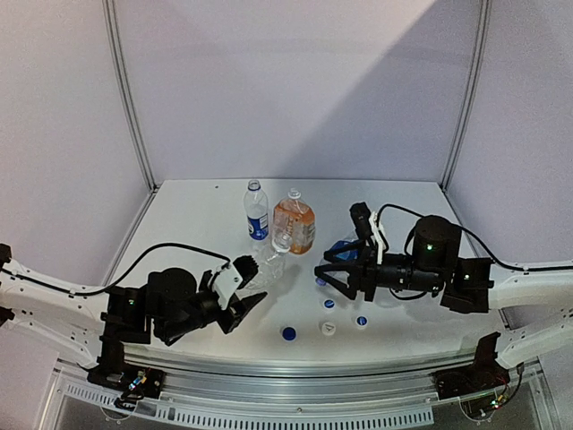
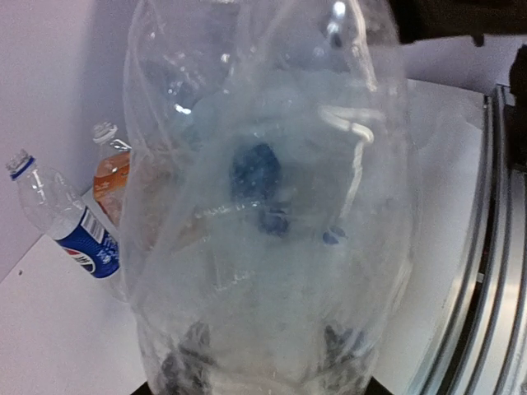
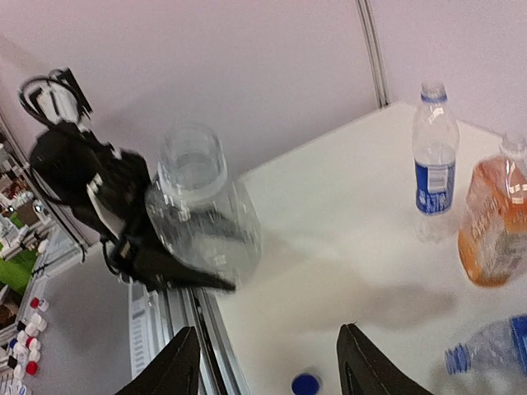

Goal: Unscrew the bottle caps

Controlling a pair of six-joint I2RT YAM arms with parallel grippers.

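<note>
My left gripper (image 1: 243, 294) is shut on the plain clear bottle (image 1: 265, 265), which it holds tilted above the table; the bottle fills the left wrist view (image 2: 263, 206), with the fingers (image 2: 185, 362) showing dark through it. Its open neck (image 3: 191, 160) shows no cap. My right gripper (image 1: 328, 276) stands open and empty to the right of that bottle, its fingertips (image 3: 179, 362) wide apart above a blue cap (image 3: 305, 383). Several loose caps lie on the table: blue (image 1: 288, 333), white (image 1: 329, 328), and others (image 1: 361, 320).
The Pepsi bottle (image 1: 257, 215) and the orange-filled bottle (image 1: 294, 222) stand side by side at the back. A blue-labelled clear bottle (image 3: 494, 350) lies on its side behind my right gripper. A metal rail (image 1: 286, 376) runs along the table's near edge.
</note>
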